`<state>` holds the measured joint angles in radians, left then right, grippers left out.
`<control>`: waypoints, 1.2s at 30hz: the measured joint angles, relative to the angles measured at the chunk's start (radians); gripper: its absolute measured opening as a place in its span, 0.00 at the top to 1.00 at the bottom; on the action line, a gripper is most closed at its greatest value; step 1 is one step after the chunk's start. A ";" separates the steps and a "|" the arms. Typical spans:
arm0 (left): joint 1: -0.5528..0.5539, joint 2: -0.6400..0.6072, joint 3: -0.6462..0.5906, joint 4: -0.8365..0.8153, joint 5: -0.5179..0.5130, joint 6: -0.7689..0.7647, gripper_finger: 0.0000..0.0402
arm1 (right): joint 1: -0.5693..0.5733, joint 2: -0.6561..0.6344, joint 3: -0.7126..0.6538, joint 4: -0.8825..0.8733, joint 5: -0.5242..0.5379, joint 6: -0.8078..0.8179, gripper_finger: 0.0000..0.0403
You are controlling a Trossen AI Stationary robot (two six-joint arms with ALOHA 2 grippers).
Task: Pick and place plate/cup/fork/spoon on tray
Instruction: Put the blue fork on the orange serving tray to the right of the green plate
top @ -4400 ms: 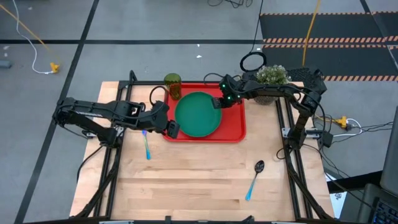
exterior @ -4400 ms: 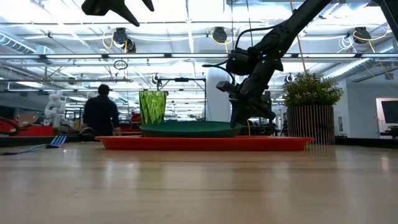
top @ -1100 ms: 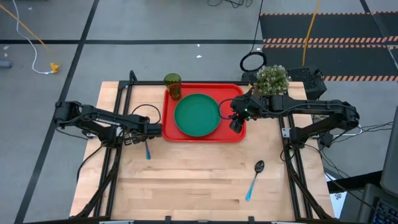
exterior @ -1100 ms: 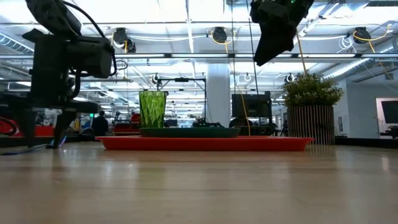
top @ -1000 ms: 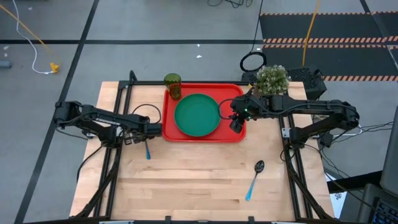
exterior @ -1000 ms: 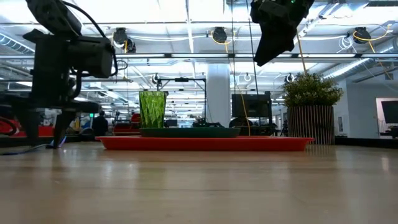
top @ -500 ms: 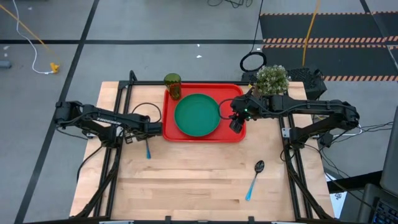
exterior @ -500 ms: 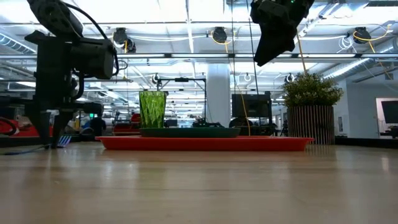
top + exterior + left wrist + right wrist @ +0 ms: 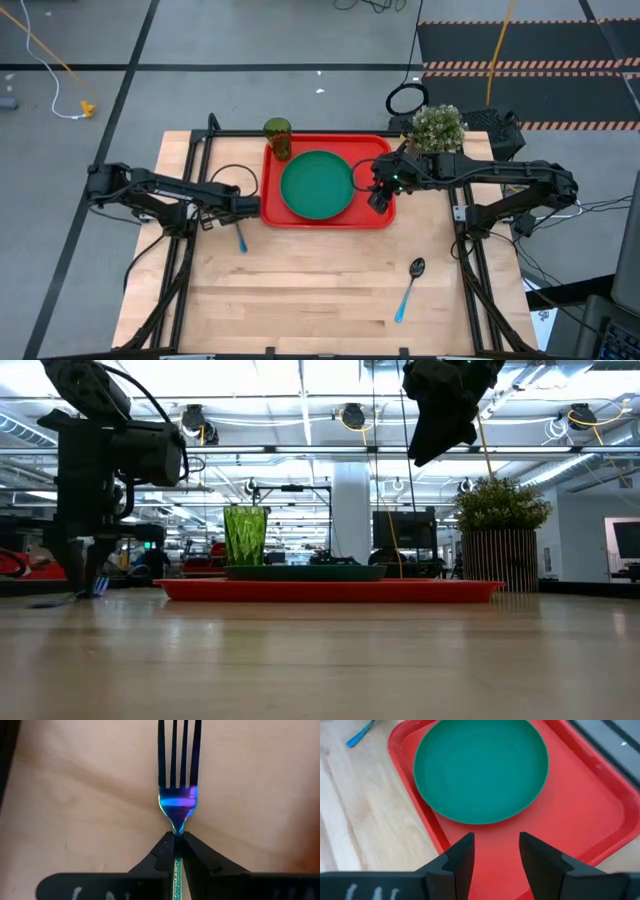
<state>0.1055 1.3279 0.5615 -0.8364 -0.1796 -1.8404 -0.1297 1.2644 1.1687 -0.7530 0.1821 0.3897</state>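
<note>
On the wooden bench (image 9: 320, 290), the left pincer (image 9: 176, 840) pinches the fork (image 9: 178, 780) at its neck, its prongs pointing straight ahead, just beside the tray (image 9: 385, 215).

Cup (image 9: 246, 536) and plate (image 9: 305, 569) on tray (image 9: 330, 590)

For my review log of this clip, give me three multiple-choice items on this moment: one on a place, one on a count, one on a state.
1. Where does the spoon lie?
A. on the tray
B. on the bare table, near the right arm's side
C. in the cup

2. How many tableware items sit on the tray?
A. two
B. three
C. four

3. The left end effector is
A. wide open above the plate
B. shut on the fork
C. holding the cup

Key: 1 B, the high view shows it on wood; 2 A, only the plate and the cup are there; 3 B, its fingers pinch the neck of the fork.
</note>
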 joint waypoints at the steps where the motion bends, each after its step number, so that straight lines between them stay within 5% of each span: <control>1: 0.002 -0.012 -0.001 -0.001 -0.014 0.001 0.92 | 0.000 0.000 0.000 0.000 -0.004 0.001 0.63; 23: -0.108 -0.284 0.003 0.300 -0.212 -0.061 0.98 | 0.001 0.000 0.000 0.152 -0.005 0.152 0.63; 36: -0.114 -0.288 0.005 0.659 -0.289 0.075 0.93 | 0.050 0.010 -0.091 0.648 -0.089 0.362 0.61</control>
<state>-0.0086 1.0397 0.5663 -0.1775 -0.4684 -1.7658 -0.0793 1.2739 1.0775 -0.1047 0.0927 0.7514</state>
